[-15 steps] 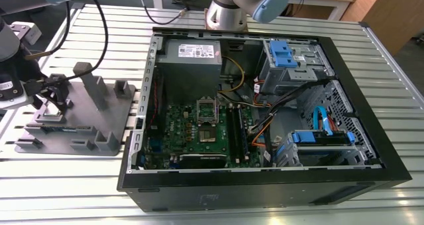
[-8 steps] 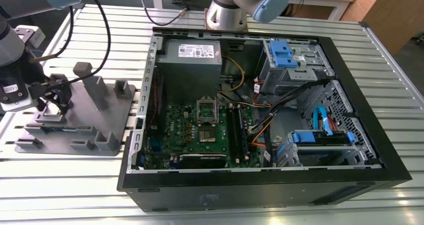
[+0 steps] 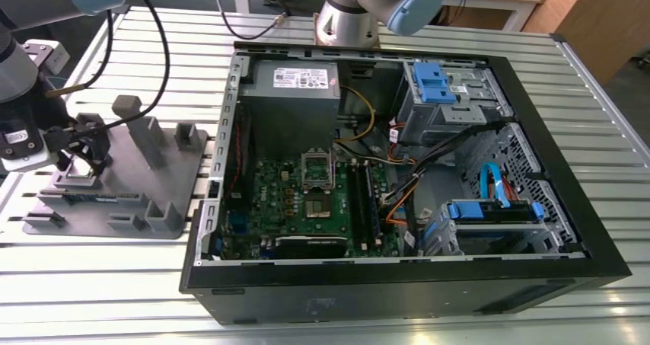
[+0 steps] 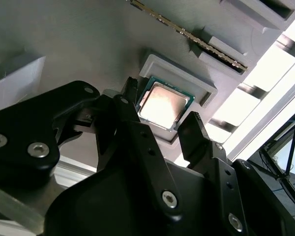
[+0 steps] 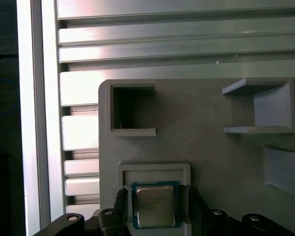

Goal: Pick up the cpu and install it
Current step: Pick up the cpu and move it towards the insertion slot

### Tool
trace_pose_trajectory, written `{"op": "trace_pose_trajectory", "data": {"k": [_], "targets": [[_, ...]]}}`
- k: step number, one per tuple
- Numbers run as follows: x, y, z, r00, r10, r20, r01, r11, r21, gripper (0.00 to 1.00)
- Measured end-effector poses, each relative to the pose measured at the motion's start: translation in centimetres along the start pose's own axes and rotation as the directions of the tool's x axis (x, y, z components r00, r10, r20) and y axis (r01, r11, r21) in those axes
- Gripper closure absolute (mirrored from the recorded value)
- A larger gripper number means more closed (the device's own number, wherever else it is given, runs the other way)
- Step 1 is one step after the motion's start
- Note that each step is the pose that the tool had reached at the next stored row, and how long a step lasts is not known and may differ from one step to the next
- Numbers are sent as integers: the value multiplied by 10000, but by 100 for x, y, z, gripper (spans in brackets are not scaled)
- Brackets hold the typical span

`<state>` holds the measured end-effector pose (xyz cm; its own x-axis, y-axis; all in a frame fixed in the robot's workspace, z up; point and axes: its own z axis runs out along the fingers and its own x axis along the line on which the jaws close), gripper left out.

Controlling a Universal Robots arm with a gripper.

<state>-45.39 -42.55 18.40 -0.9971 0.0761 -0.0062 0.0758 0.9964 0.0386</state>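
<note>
Two black angular fingers [image 4: 137, 142] of the gripper [image 3: 76, 151], on the exterior view's left, are standing open astride the cpu [image 4: 162, 104], a shiny square chip lying flat in a raised pocket of the matte grey moulded tray [image 3: 178, 174]; rightward, a black computer case [image 3: 406, 299] is lying open.

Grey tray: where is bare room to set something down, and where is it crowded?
Free: the flat tray stretch between the two pockets and the cpu; also the table slats beside the tray, nearer the exterior camera. Crowded: around the cpu, straddled by the open gripper, and inside the computer case.
</note>
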Motion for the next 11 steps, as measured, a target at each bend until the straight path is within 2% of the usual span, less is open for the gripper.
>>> {"op": "trace_pose_trajectory", "data": {"k": [5,11], "targets": [[5,-1,6,10000,-13,-2,13,10000,1,40],[6,-1,17,9997,-236,-10,236,9997,-1,40]]}}
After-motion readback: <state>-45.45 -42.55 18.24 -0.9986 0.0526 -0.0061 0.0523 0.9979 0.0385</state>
